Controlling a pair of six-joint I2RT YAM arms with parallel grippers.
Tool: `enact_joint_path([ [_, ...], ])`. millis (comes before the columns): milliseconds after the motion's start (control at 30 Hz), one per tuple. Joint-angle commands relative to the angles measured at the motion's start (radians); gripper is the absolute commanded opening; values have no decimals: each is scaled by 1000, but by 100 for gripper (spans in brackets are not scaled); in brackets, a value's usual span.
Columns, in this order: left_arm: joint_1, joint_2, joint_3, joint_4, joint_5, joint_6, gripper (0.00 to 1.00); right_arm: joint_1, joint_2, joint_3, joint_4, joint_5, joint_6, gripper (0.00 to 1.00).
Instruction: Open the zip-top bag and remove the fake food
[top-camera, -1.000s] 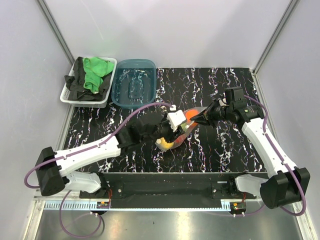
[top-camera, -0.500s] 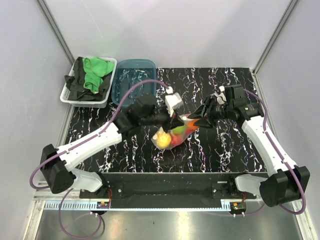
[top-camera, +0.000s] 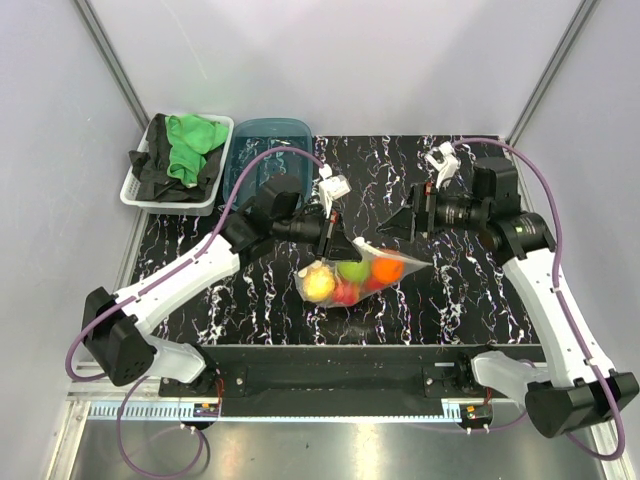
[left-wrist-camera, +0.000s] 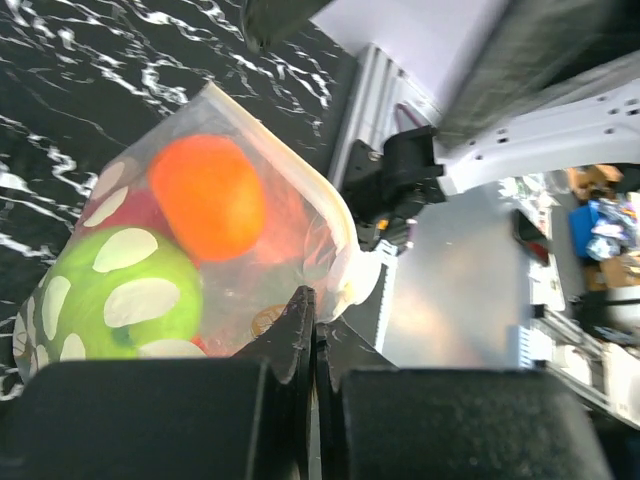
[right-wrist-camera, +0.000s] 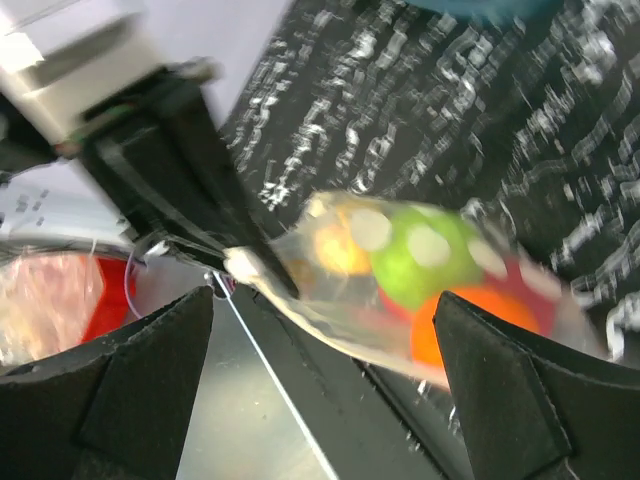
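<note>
The zip-top bag (top-camera: 365, 262), clear with white dots, hangs off the table by its upper left corner. My left gripper (top-camera: 335, 243) is shut on that edge; the left wrist view shows the bag's rim (left-wrist-camera: 335, 215) pinched between the closed fingertips (left-wrist-camera: 303, 318). The fake food sits inside the bag: a yellow fruit (top-camera: 319, 282), a lime green one (top-camera: 351, 270), an orange one (top-camera: 387, 270) and a red one (top-camera: 345, 292). My right gripper (top-camera: 395, 228) is wide open, just right of the bag and apart from it. In the right wrist view the bag (right-wrist-camera: 420, 265) lies beyond the spread fingers (right-wrist-camera: 135, 375).
A teal tub (top-camera: 268, 170) stands at the back left of the black marbled table (top-camera: 460, 300). Left of the tub is a white basket (top-camera: 140, 195) with green and black cloths. Grey walls close in the left, back and right sides.
The right gripper let go of the bag, opened wide and rose. The left gripper shut on the bag's edge and lifted it slightly.
</note>
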Motion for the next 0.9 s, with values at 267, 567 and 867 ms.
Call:
enact_joint_path([
  [267,26,7,69,46,136,-161,0,84,72,-3,265,-325,-122,84],
  [567,46,6,25,121,166,-253,0,104,111,-46,315,-374,-30,58],
  [867,48,1,9,148,174,-282,0,116,134,-53,346,-359,18,43],
])
